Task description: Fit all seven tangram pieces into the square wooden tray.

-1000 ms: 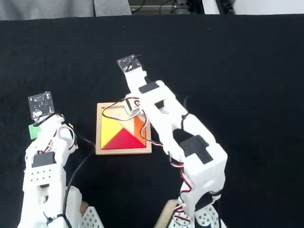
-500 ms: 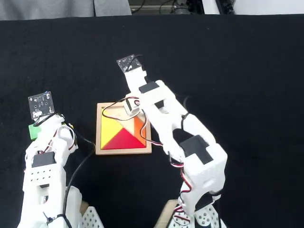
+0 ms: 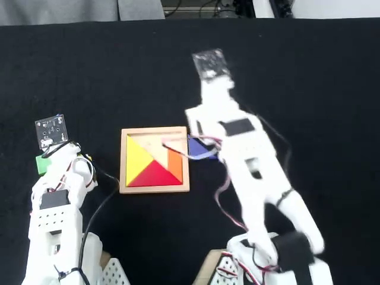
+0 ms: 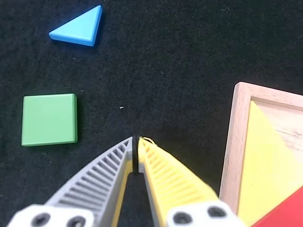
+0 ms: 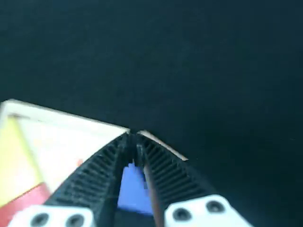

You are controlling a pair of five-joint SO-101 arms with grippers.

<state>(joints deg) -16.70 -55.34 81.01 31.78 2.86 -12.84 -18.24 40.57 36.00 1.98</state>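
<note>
The square wooden tray (image 3: pixel 124 178) holds a yellow triangle (image 3: pixel 138 160), a red triangle (image 3: pixel 155 176) and an orange piece (image 3: pixel 176 165); its far part is bare wood. My right gripper (image 5: pixel 132 138) is shut, held just outside the tray's far right corner (image 5: pixel 71 122). A dark blue piece (image 3: pixel 202 147) juts out beside the tray's right edge. My left gripper (image 4: pixel 136 142) is shut on nothing, left of the tray (image 4: pixel 233 151). Ahead of it lie a green square (image 4: pixel 49 119) and a light blue triangle (image 4: pixel 78 28).
Everything rests on a black cloth. The green square (image 3: pixel 41 164) peeks out beside the left arm. Both arm bases stand at the near edge. Open cloth stretches far and to the right.
The right arm has swung right, off the tray's far right part, and the dark blue piece now shows beside the tray's right edge. The left arm has kept still.
</note>
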